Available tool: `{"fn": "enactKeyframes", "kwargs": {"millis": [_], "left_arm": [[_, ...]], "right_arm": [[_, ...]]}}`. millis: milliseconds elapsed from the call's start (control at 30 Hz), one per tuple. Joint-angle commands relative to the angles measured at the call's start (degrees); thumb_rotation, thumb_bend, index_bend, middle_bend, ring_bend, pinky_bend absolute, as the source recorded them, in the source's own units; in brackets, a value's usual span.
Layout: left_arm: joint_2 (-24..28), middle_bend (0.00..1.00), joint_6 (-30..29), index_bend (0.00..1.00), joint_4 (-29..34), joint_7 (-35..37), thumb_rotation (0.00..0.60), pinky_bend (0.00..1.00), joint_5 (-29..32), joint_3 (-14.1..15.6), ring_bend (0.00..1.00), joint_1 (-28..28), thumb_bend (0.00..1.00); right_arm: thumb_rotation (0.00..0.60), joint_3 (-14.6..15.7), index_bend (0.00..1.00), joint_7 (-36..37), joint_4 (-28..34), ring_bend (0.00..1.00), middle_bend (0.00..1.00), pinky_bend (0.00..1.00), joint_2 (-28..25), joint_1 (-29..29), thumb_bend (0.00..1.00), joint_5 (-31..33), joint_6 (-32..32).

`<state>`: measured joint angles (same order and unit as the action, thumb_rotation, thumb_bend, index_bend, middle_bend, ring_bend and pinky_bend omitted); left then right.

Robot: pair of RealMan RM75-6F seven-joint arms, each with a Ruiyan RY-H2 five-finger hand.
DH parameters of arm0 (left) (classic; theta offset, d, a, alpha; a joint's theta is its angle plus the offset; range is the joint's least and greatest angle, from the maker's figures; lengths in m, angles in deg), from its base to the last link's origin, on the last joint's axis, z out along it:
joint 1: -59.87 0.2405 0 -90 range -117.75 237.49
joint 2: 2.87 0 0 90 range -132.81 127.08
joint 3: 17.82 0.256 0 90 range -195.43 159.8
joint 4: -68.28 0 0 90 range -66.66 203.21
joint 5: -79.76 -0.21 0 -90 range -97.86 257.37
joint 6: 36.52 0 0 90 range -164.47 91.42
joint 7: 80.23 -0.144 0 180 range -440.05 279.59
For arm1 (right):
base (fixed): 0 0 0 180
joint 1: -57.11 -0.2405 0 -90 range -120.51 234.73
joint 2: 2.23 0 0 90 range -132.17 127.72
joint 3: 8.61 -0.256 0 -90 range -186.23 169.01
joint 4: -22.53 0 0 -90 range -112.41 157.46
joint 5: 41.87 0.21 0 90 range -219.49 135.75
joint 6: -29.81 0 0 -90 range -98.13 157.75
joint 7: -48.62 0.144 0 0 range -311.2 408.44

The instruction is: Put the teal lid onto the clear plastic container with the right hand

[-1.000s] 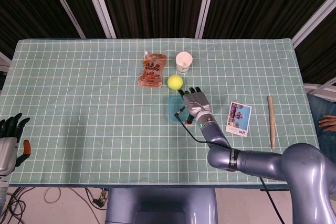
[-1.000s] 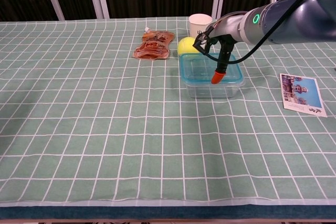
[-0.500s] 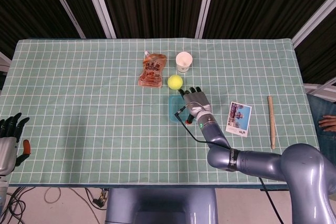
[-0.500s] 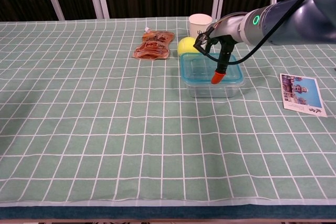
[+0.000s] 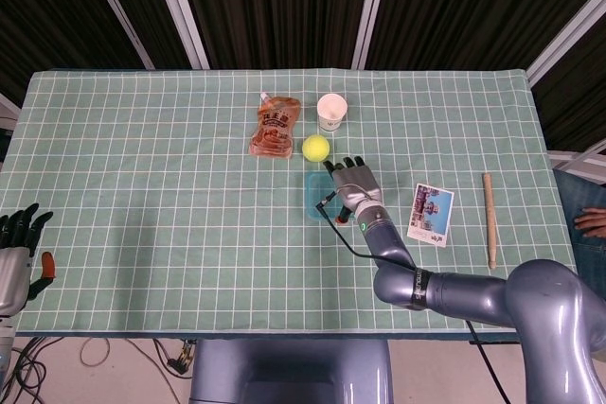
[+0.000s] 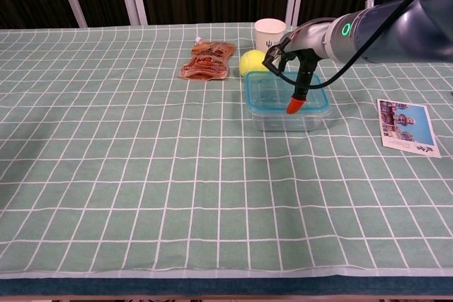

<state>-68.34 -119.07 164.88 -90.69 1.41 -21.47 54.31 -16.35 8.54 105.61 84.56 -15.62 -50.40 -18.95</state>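
Teal lid [image 6: 286, 93] lies flat across the top of the clear plastic container [image 6: 287, 119], its rim following the container's rim on the near and left sides, so it looks placed; whether it has snapped down all round I cannot tell. Taking the container as the landmark: a yellow ball [image 6: 251, 61] sits just behind its far left corner, a white paper cup [image 6: 270, 32] stands further behind, an orange pouch [image 6: 207, 60] lies behind and to its left, and a photo card [image 6: 408, 127] lies well to its right on the worktop [image 6: 141, 175].

The right hand [image 6: 289, 53] hangs over the far half of the lid, fingers drooping and spread, gripping nothing; one orange-tipped finger [image 6: 294, 106] points down at the lid's middle, touching it or nearly so. The left hand [image 5: 19, 243] rests far to the left of the container, over the worktop's near left corner, fingers apart and empty.

By my judgement the lid is light, thin and somewhat springy, with a smooth slippery top, and the container is light enough to skid if pushed sideways. Pressure is best put straight down at the rim and corners, not the flexing centre; to lift it, pinch an overhanging edge.
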Motion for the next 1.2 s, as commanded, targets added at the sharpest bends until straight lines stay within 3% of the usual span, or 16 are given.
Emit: {"fn": "enactKeyframes", "kwargs": {"millis": [33, 433, 1200], "left_arm": [[0.0, 0.00, 0.0, 0.11, 0.0, 0.0, 0.600, 0.00, 0.0, 0.0, 0.00, 0.0, 0.64], [0.1, 0.00, 0.0, 0.11, 0.1, 0.0, 0.600, 0.00, 0.0, 0.0, 0.00, 0.0, 0.64], [0.2, 0.00, 0.3, 0.11, 0.4, 0.0, 0.600, 0.00, 0.4, 0.0, 0.00, 0.0, 0.64]], "right_arm": [[0.600, -0.1, 0.05, 0.0, 0.1, 0.05, 0.38, 0.00, 0.1, 0.1, 0.30, 0.0, -0.2], [0.600, -0.3, 0.05, -0.8, 0.5, 0.00, 0.18, 0.00, -0.2, 0.3, 0.30, 0.2, -0.5], [0.600, -0.2, 0.04, -3.3, 1.1, 0.00, 0.07, 0.00, -1.0, -0.1, 0.30, 2.8, -0.2]]}}
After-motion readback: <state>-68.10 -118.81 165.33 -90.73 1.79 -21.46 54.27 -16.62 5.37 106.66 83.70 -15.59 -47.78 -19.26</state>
